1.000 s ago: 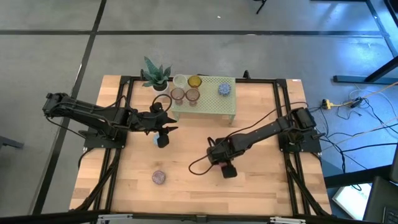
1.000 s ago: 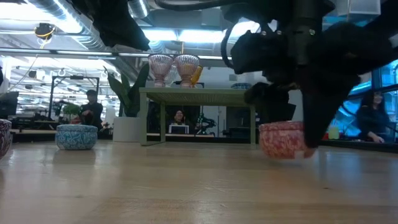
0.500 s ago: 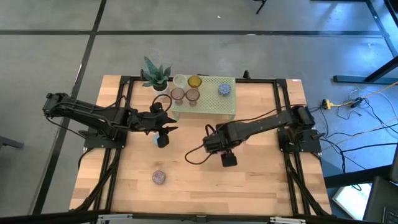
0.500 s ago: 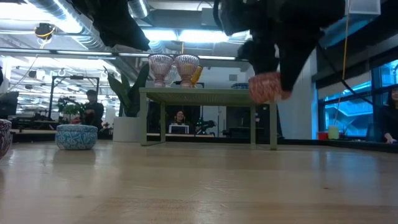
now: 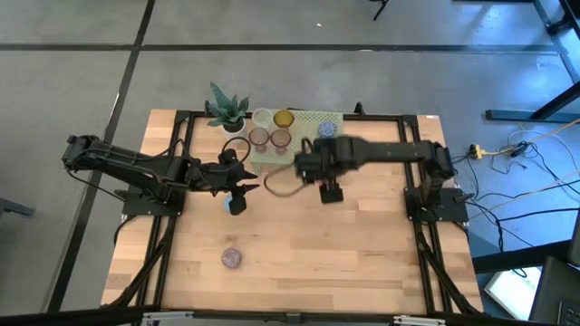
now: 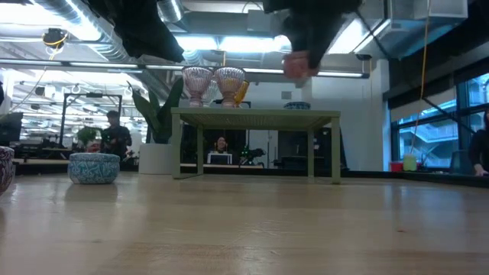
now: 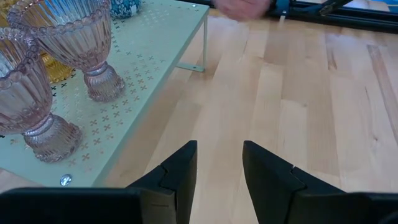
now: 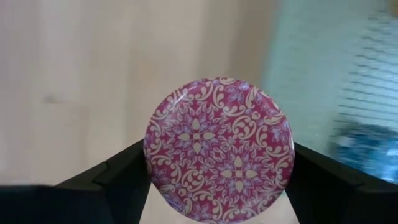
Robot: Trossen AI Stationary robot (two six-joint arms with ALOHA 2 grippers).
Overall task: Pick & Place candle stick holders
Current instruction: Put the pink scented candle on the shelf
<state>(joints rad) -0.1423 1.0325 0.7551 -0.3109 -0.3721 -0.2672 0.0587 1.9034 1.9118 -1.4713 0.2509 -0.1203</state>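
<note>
Wood table (image 5: 362, 263), green stand (image 6: 256, 116), office behind

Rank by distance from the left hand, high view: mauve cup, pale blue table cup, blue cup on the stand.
1. Pale blue cup, beside the left hand.
2. Mauve cup, alone on the table.
3. Blue cup, up on the stand.

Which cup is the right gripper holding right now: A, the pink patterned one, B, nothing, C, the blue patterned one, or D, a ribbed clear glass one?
A: the right gripper is shut on the pink patterned cup, with a dark finger on each side.
</note>
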